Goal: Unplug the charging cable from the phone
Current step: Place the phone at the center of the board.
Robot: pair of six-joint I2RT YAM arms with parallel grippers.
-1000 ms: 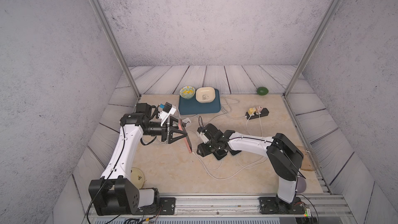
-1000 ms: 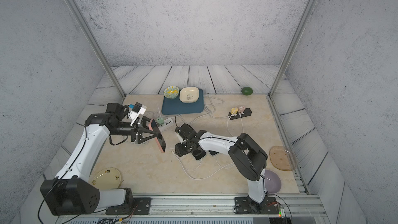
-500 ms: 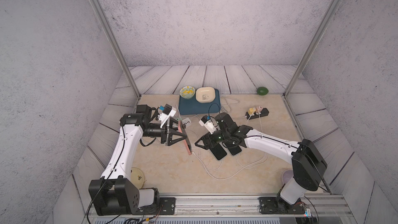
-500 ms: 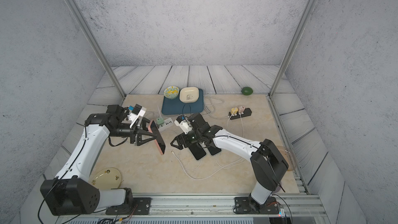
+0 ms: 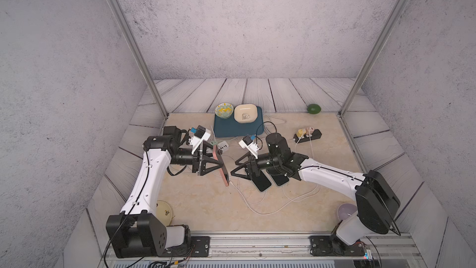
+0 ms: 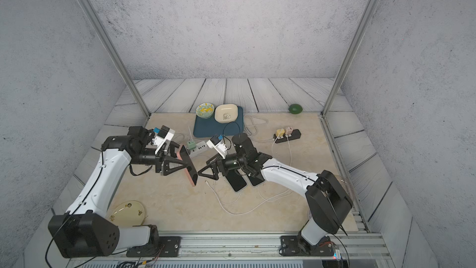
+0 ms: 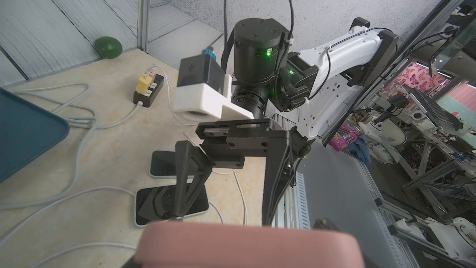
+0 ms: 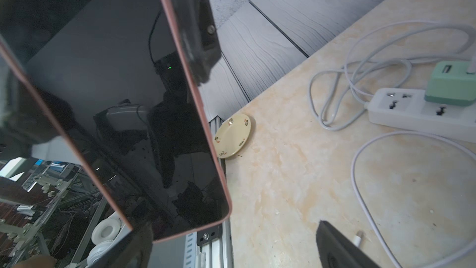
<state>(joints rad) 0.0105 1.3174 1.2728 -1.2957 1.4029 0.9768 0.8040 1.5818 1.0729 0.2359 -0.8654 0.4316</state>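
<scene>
Phone (image 5: 223,170) clamped edge-up in left gripper (image 5: 219,159); right gripper (image 5: 233,168) spread wide, empty; cable plug (image 8: 358,238) seemingly loose

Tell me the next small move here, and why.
Probably the right gripper should move to the pink phone and grip it. The left gripper is shut on the phone, held tilted off the surface, while the white cable plug lies loose on the table, apart from the phone, and the right gripper stands open with nothing in it. The unplugging looks done.
</scene>
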